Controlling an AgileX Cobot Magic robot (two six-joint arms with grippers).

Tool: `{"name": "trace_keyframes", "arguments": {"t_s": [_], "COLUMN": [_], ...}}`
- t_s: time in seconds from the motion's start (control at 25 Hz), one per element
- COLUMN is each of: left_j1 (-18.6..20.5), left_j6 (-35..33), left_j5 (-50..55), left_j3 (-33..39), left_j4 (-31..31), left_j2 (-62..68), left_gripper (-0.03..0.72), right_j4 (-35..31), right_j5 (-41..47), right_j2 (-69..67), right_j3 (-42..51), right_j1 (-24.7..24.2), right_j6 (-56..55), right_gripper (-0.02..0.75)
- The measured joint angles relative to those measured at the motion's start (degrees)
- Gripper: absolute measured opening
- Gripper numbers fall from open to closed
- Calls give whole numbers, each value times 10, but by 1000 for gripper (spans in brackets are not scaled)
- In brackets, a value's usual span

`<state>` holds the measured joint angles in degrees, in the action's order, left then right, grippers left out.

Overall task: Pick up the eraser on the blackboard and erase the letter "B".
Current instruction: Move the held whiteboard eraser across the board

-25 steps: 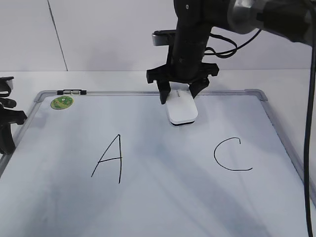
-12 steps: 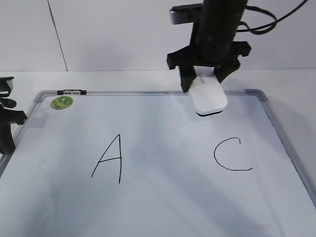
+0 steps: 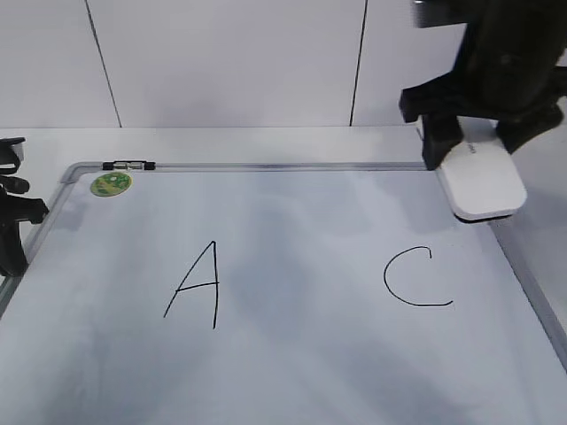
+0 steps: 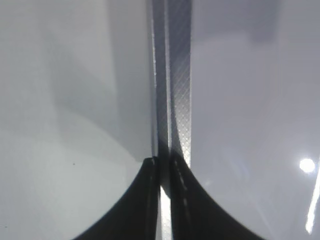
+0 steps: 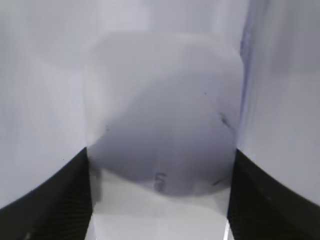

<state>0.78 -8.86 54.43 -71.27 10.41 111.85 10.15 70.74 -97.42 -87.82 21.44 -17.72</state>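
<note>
My right gripper [image 3: 474, 142] is shut on the white eraser [image 3: 481, 181] and holds it above the blackboard's [image 3: 292, 372] far right corner. In the right wrist view the eraser [image 5: 162, 135] fills the space between the two black fingers [image 5: 160, 200]. No letter "B" shows on the blackboard; only a black "A" [image 3: 197, 285] and a black "C" [image 3: 415, 276] are there, with blank white surface between them. My left gripper [image 3: 13, 221] is at the board's left edge. In the left wrist view its fingers [image 4: 165, 172] are shut over the grey frame [image 4: 172, 75].
A round green sticker [image 3: 111, 183] sits at the board's far left corner beside a small clip [image 3: 128, 165] on the frame. White wall panels stand behind the table. The board's right frame [image 3: 523, 266] runs under the eraser.
My right gripper has carried the eraser from the far middle of the board to the right, out to the far right corner. The left gripper has not moved.
</note>
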Motion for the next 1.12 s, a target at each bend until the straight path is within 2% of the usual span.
{"name": "trace_keyframes", "arguments": {"t_s": [0.32,0.64,1.12], "left_j1": [0,0,0], "left_j6": [0,0,0], "left_j5": [0,0,0], "left_j3": [0,0,0], "left_j4": [0,1,3], "left_j2": [0,0,0], "left_gripper": [21,21,21], "right_j4": [10,5,-38], "right_j5": [0,-1,-36], "right_j2": [35,-8,-101], "right_j3": [73,79,79], "right_j1": [-64,-117,-122], "right_j6": [-19,20,64], "right_gripper": [524,517,517]}}
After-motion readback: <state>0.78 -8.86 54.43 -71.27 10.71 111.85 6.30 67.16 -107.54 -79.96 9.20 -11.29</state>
